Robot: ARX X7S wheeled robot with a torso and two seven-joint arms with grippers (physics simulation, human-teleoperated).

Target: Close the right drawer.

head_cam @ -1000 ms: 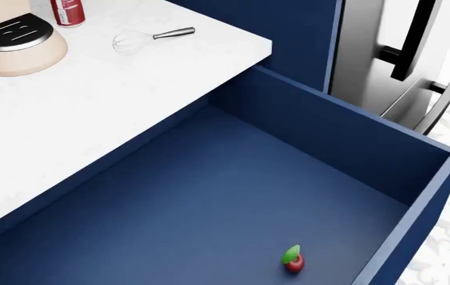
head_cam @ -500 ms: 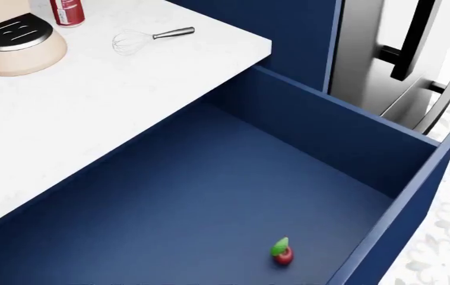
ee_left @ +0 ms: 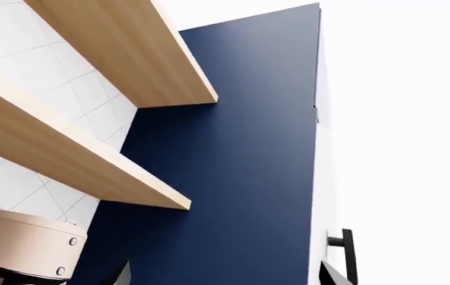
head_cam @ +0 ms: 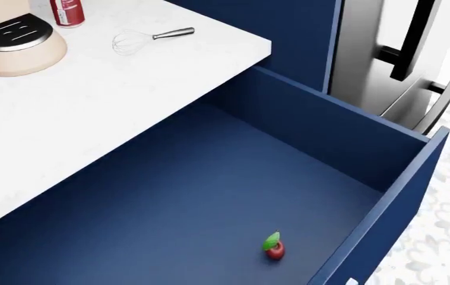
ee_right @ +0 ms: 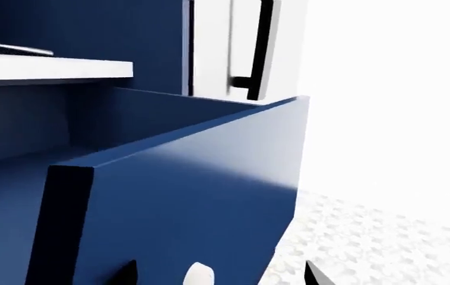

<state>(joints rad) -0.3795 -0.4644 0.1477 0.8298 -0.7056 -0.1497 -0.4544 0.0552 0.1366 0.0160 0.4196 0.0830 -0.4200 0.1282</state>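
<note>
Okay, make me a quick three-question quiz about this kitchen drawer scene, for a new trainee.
1. True or false: the right drawer is fully shut under the white countertop.
2. Multiple choice: what lies on the drawer's floor? A) a whisk B) a small red fruit with a green leaf C) a soda can
3. Fill in: in the right wrist view, the white curved ______ shows at the lower edge of the drawer's front panel.

Key
1. False: it stands wide open, with its inside in full view.
2. B: the red fruit lies near the front panel; the whisk and the soda can are on the countertop.
3. handle
</note>
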